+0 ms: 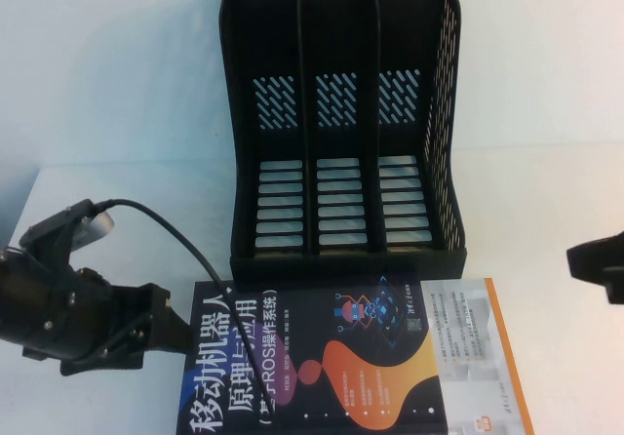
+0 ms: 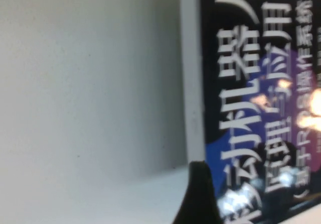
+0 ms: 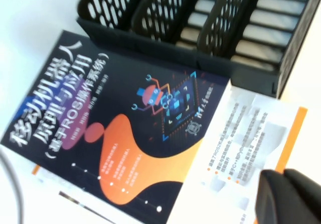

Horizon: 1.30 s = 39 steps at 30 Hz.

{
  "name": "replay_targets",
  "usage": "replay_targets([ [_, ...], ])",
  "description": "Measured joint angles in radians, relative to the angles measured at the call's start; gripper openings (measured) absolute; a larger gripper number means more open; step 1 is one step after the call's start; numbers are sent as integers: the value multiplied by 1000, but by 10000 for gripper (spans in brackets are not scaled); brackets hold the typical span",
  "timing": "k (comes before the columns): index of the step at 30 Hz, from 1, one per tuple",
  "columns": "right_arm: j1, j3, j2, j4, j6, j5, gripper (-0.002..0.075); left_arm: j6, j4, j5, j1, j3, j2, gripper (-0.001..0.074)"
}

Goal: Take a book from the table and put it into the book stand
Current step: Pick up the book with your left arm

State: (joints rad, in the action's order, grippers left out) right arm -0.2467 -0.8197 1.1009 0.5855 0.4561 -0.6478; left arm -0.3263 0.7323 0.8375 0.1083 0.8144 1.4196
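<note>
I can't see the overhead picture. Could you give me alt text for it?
A thick dark navy paperback book with white Chinese title lies flat on a white, orange-edged book before an empty black plastic three-slot book stand. The left gripper sits at the book's left edge; the right gripper pokes in from the right edge.

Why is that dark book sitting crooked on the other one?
The dark book lies askew atop a white, orange-edged book, in front of the empty book stand. The left gripper is at its left edge, the right gripper off right. Nothing is spilled or damaged.
</note>
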Motion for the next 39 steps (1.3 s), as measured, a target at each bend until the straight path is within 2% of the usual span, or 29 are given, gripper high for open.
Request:
replay_targets([
  [4, 28, 0, -110, -11, -16, -61, -1, -28, 7, -9, -6, 0, 61, 489],
  [7, 31, 4, -175, -31, -38, -99, -1, -71, 51, -5, -46, 0, 104, 488],
  [12, 31, 4, -258, -61, -89, -140, -1, -255, 295, 95, -141, 4, 177, 442],
  [15, 31, 4, -290, -82, -117, -158, -1, -297, 329, 110, -160, 8, 213, 414],
  [30, 31, 4, -335, -148, -185, -242, -1, -338, 365, 91, -164, 8, 324, 403],
  [39, 31, 6, -339, -152, -187, -247, -1, -446, 460, 157, -164, 8, 428, 398],
])
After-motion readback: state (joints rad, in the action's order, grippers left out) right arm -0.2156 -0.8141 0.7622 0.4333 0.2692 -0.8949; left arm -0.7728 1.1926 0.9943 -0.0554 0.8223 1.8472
